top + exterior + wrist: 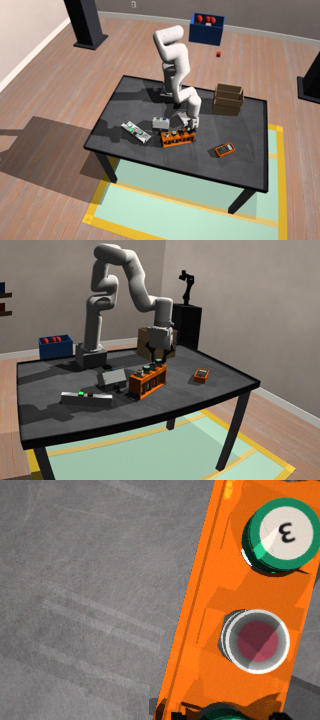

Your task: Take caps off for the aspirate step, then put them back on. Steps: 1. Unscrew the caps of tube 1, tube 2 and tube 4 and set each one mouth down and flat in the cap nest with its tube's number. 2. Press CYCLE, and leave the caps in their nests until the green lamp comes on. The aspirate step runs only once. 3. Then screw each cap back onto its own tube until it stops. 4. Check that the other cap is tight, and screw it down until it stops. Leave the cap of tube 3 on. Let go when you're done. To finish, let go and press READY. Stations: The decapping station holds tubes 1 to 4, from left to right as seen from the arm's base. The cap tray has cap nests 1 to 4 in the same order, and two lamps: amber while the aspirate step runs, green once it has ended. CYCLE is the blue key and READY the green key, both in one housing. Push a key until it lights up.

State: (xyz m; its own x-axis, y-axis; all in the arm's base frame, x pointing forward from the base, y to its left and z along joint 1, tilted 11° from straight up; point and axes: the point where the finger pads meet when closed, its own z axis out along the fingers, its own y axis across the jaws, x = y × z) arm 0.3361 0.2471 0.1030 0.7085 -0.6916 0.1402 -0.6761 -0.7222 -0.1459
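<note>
The orange decapping station [177, 138] stands at the middle of the table. My gripper [158, 359] hangs straight down over its tube 1 end, and the fingers stand slack on either side of the green cap of tube 1 [225, 714], which sits on its tube. In the wrist view, tube 2 [255, 641] is open and shows pink liquid, and cap 3 [281, 534] is on its tube. Tube 4 [166, 134] has no cap. The cap tray [136, 132] holds one cap [130, 125] in its nest and another cap [139, 132] in its own. The green lamp [81, 393] is lit.
The grey key housing [160, 122] with the blue and green keys stands just behind the station. A cardboard box [227, 99] stands at the back of the table, near the arm. An orange multimeter [225, 149] lies toward the front.
</note>
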